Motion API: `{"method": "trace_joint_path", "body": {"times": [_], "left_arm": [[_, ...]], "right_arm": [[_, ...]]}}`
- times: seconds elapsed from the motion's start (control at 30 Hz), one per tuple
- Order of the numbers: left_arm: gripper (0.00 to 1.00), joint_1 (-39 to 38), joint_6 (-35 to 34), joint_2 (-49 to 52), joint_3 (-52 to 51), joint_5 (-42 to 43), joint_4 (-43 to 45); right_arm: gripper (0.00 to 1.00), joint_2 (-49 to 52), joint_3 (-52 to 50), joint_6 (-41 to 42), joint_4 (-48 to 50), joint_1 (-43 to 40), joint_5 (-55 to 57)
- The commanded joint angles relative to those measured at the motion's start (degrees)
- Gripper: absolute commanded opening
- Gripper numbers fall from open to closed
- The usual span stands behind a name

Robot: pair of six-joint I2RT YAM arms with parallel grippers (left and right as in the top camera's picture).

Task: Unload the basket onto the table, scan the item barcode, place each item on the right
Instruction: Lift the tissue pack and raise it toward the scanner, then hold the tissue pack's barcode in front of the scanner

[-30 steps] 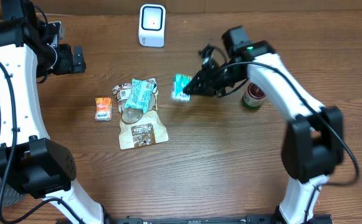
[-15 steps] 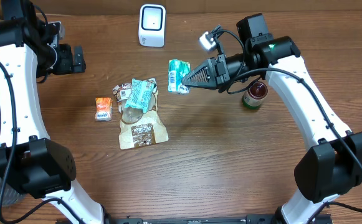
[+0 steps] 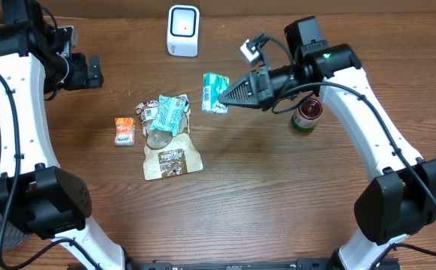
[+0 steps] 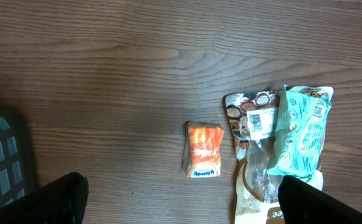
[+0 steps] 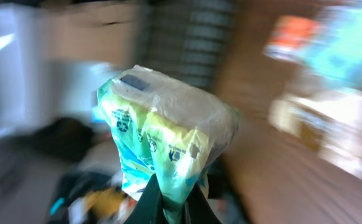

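My right gripper (image 3: 228, 96) is shut on a teal and green packet (image 3: 214, 92), holding it in the air above the table, right of and below the white scanner (image 3: 183, 30). In the right wrist view the packet (image 5: 165, 140) rises from between my pinched fingers (image 5: 151, 202), with a blurred background. My left gripper (image 3: 96, 71) stands open at the far left, above the table. In its wrist view, the two dark fingertips (image 4: 56, 199) frame bare wood, with an orange packet (image 4: 204, 150) beyond them.
A pile of packets (image 3: 166, 131) lies mid-table: a teal one (image 3: 168, 113) on a clear brown-edged bag (image 3: 170, 159). An orange packet (image 3: 124, 130) lies left of the pile. A green jar with a dark red lid (image 3: 305, 114) stands under my right arm. A grey basket (image 4: 0, 155) sits at the left edge.
My right gripper lifted the teal packet up and toward the scanner and turned it during the first half second. Since then it has barely moved. The left arm is still.
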Motion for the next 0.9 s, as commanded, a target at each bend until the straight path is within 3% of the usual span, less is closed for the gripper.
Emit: {"method": "trace_joint_path", "body": {"times": [0.0, 0.17, 0.3, 0.4, 0.6, 0.73, 0.87], "left_arm": [[1.0, -0.4, 1.2, -0.9, -0.3, 0.4, 0.0], [1.0, -0.4, 1.2, -0.9, -0.3, 0.4, 0.0], [1.0, -0.4, 1.2, -0.9, -0.3, 0.4, 0.0], [1.0, -0.4, 1.2, -0.9, -0.3, 0.4, 0.0], [1.0, -0.4, 1.2, -0.9, -0.3, 0.4, 0.0], [1.0, -0.4, 1.2, -0.9, -0.3, 0.4, 0.0], [1.0, -0.4, 1.2, -0.9, -0.3, 0.4, 0.0]], "right_arm": [[0.04, -0.9, 3.7, 12.2, -1.0, 4.1, 32.3], [0.04, 4.6, 20.7, 14.4, -7.5, 9.3, 58.2], [0.04, 14.8, 36.5, 9.6, -6.9, 12.8, 72.9], [0.04, 21.8, 40.6, -0.5, 2.2, 15.4, 85.4], [0.04, 35.1, 40.3, -29.0, 34.0, 18.3, 106.2], [0.04, 42.5, 40.3, -48.8, 51.6, 18.5, 106.4], [0.04, 45.7, 40.2, -63.3, 54.0, 18.5, 102.9]]}}
